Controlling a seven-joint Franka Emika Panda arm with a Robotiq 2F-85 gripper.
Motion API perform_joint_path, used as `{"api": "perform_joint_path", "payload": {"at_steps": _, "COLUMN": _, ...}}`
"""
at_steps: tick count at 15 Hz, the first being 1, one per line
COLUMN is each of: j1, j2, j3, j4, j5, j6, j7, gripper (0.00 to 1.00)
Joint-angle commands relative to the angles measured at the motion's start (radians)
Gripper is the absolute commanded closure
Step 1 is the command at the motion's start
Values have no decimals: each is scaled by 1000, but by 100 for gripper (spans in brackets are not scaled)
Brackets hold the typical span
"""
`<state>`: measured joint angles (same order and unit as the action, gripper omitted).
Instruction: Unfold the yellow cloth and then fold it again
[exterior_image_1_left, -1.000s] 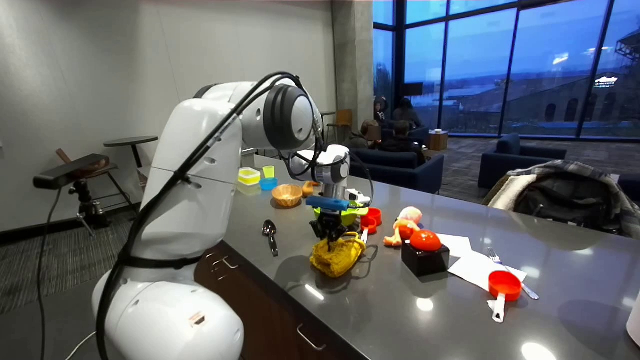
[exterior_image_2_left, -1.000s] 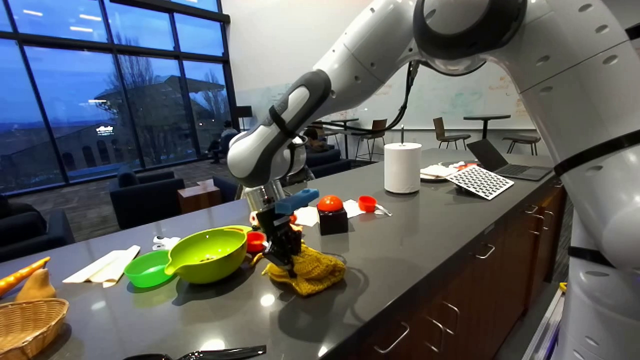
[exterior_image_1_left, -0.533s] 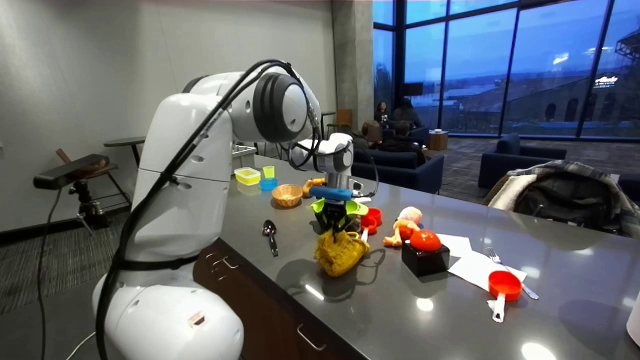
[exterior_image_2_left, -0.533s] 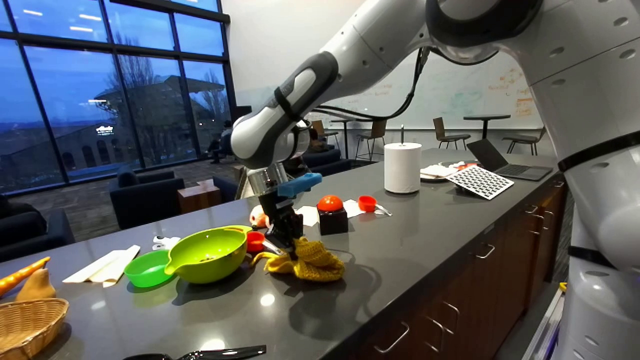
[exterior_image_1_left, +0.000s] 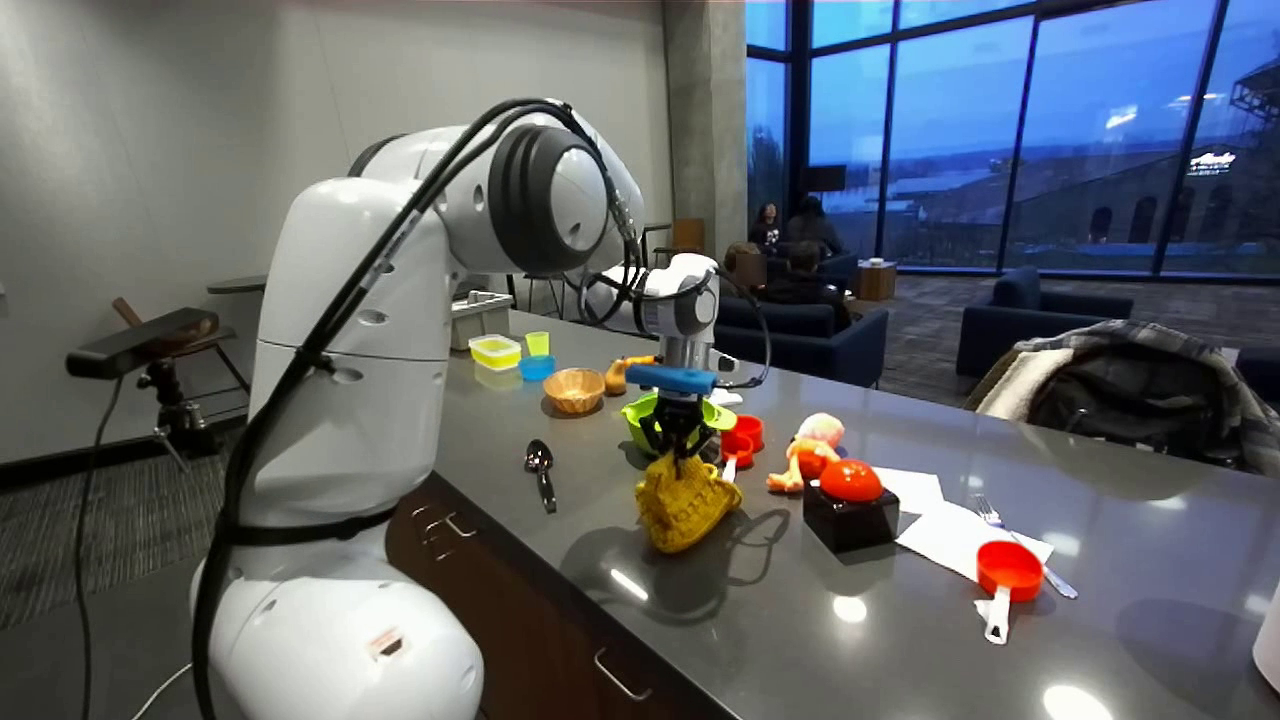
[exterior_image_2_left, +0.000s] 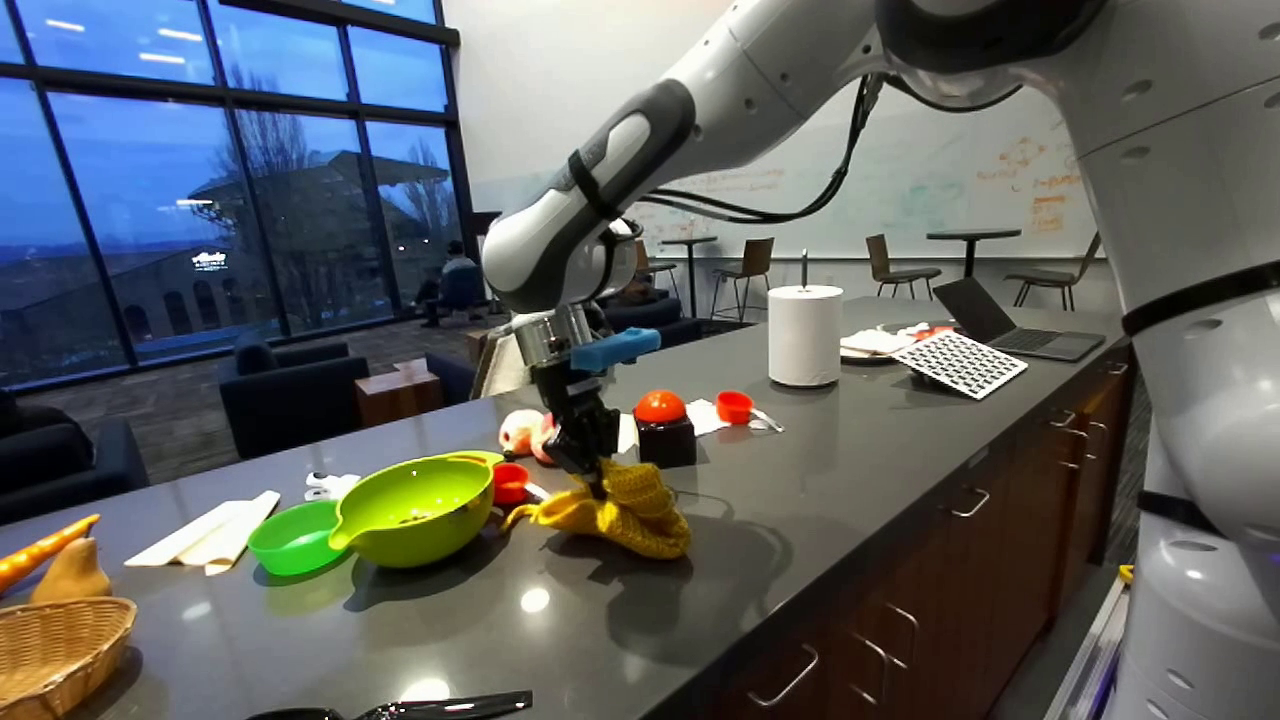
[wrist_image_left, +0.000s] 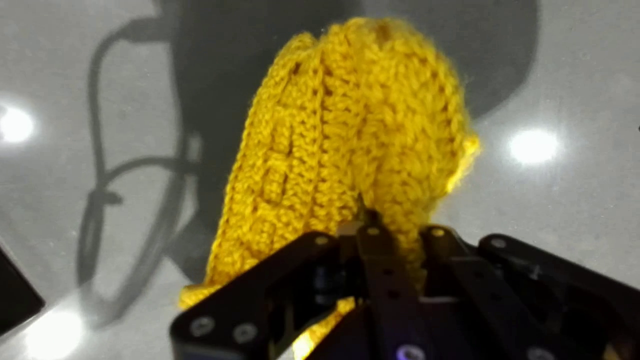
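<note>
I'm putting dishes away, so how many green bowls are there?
2. In an exterior view, the lime bowl is left of the cloth; the green bowl is beside it, further left. The arm may hide others.

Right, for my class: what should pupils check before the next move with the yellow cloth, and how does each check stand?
1. End effector shut on the yellow cloth: ok.
2. Yellow cloth spread flat: not ok; bunched, drawn up at the grip.
3. Black spoon apart from the cloth: ok.
4. Black box apart from the cloth: ok.
5. Nearest white scoop handle free of the cloth: cannot tell; close in both exterior views.
</note>
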<state>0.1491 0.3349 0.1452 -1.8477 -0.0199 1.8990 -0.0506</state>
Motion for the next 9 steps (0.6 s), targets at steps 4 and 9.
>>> {"api": "perform_joint_path", "payload": {"at_steps": 4, "j1": -22, "j2": 6, "j3": 10, "j4": -52, "j5": 110, "j6": 11, "j7": -71, "gripper": 97}}
{"api": "perform_joint_path", "payload": {"at_steps": 9, "j1": -33, "j2": 59, "j3": 10, "j4": -52, "j5": 165, "j6": 0, "j7": -110, "gripper": 97}}
